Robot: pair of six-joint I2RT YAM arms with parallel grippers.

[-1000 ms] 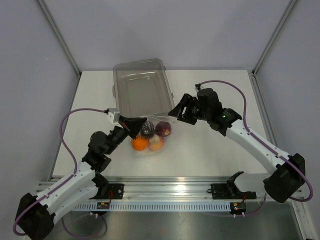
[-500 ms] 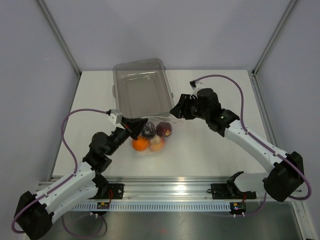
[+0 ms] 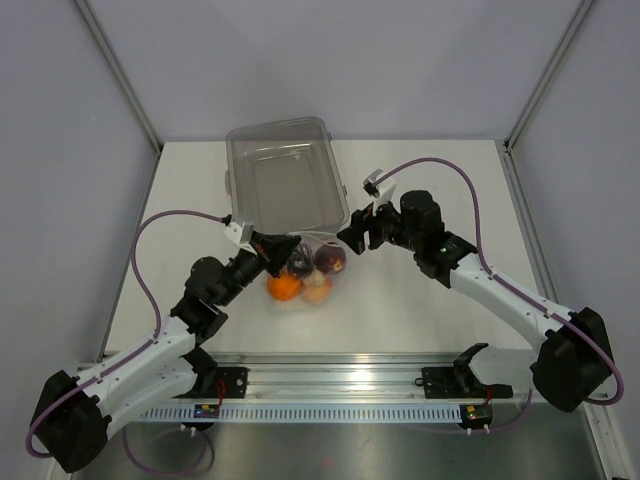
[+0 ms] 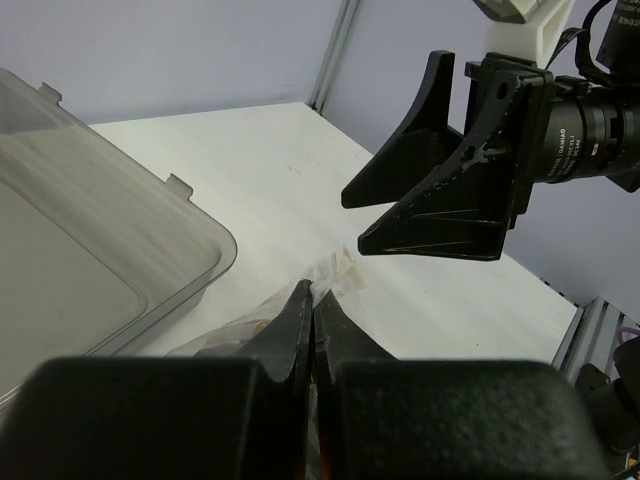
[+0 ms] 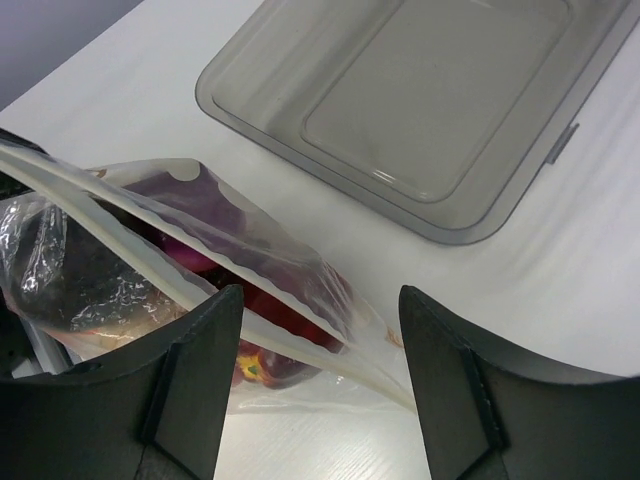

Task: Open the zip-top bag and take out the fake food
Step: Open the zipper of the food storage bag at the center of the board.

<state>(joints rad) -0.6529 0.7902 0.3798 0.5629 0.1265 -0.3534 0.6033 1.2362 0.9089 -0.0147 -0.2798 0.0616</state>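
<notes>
In the top view, the bin (image 3: 233, 182) is standing on the table (image 3: 430, 300); the bag (image 3: 306, 274) is lying just off the bin's near end, toward the arm bases, with the food (image 3: 283, 287) inside it: an orange piece, a peach one, a dark red one and dark grapes; the left gripper (image 3: 284, 250) is sitting by the bin's near left corner, at the bag's left edge, with its fingers pressed together; the right gripper (image 3: 352, 233) is hovering by the bin's near right corner, at the bag's right edge.

In the left wrist view, the left gripper (image 4: 311, 292) is showing its fingers (image 4: 290, 330) squeezed flat on a crinkled edge of the bag (image 4: 336, 271); the bin (image 4: 160, 235) is lying to the left; the right gripper (image 4: 358, 222) is hanging above the table (image 4: 270, 160) on the far side of the bag from the bin, its fingers parted.

In the right wrist view, the right gripper (image 5: 315, 300) is holding its fingers (image 5: 190, 380) spread wide, one on each side of the bag's (image 5: 110, 275) corner; the white zip strip (image 5: 130, 206) is running between them, and whether it is touching either finger cannot be told; the food (image 5: 285, 318) is showing dark red and purple through the film; the bin (image 5: 470, 233) is lying beyond the bag, apart from it.
</notes>
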